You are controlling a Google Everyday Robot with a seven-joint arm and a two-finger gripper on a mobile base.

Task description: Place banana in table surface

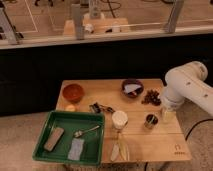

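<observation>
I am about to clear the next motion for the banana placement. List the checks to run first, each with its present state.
1. Banana lies on the table surface, in front of the white cup: ok.
2. Banana is outside the green tray: ok.
3. Banana is fully supported by the table: ok, though it lies near the front edge.
4. Gripper is apart from the banana, over the table's right side: ok.
5. Gripper has room beside the small dark cup: cannot tell; the two are close together.
</observation>
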